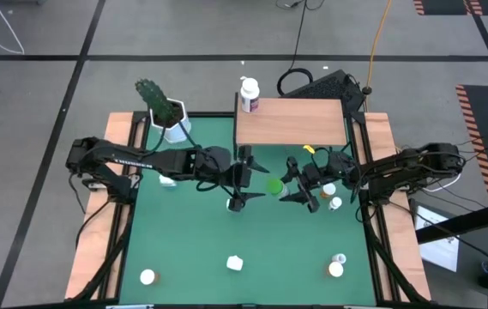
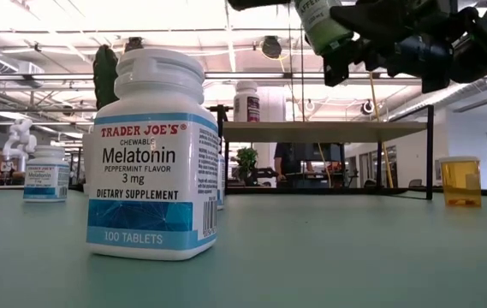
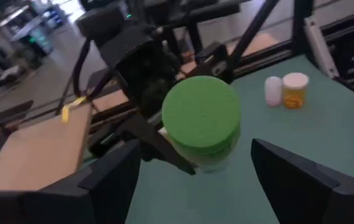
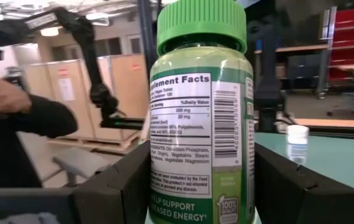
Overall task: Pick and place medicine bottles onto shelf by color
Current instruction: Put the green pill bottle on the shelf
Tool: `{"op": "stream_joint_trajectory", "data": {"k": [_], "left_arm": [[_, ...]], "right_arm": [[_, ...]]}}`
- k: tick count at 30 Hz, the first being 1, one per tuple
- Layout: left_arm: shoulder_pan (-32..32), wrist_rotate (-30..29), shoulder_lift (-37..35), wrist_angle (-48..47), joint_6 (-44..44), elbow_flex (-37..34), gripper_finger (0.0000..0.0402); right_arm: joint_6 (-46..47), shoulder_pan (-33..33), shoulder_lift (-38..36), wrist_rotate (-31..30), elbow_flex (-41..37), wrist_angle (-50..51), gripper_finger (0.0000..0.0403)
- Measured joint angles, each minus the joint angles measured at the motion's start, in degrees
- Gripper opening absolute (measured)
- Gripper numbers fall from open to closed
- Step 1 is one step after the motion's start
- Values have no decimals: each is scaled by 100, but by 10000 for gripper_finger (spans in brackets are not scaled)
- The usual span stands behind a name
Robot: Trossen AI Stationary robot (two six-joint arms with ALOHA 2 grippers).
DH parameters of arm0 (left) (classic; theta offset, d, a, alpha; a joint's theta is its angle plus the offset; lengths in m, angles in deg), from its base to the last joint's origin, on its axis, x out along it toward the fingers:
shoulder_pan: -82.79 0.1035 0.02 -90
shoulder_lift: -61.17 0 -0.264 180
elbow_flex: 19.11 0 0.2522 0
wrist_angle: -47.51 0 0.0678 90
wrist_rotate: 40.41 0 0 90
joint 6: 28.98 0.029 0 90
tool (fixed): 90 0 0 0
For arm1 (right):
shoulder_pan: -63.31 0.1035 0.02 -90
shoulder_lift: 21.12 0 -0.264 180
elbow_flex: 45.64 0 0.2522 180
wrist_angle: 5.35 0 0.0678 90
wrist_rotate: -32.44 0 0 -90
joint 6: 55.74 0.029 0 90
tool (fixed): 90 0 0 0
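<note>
A green-capped bottle [image 4: 201, 118] with a green label hangs above the middle of the green mat [image 1: 192, 240], with my right gripper [image 1: 299, 187] shut on it. Its cap [image 3: 201, 115] points at my left gripper [image 1: 248, 180]. That gripper is open, with one finger on either side of the cap, and touches nothing. The shelf [image 1: 291, 122] stands at the far edge on black legs. A white-capped bottle [image 1: 249, 94] stands on its far left corner. My right gripper pinches the green bottle's lower body [image 4: 164, 180] between its two fingers, one on each side of the label. It comes from the table's right. The bottle is lifted clear of the mat and tilted, with its cap toward the table's left.
Loose bottles stand on the mat: a Melatonin bottle [image 2: 156, 154] near the front, two more [image 1: 147, 276] [image 1: 336, 268] at the front corners, and an orange one [image 2: 461, 180] at the right. A cactus pot [image 1: 168, 116] stands far left. A person's dark sleeve [image 4: 15, 118] shows beyond the table.
</note>
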Motion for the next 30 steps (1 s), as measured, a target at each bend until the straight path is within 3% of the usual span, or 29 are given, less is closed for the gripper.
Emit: {"op": "stream_joint_trajectory", "data": {"k": [8,18,27,30], "left_arm": [[138,890,393,826,226,8,296],[169,930,565,986,219,-8,293],[278,964,532,1084,-73,-8,204],[326,997,532,1044,-191,-8,202]], "right_arm": [[-34,0,7,1,0,57,210],[-54,-2,2,-5,2,62,211],[-2,-2,2,-7,2,73,212],[67,-4,3,-23,2,68,226]]}}
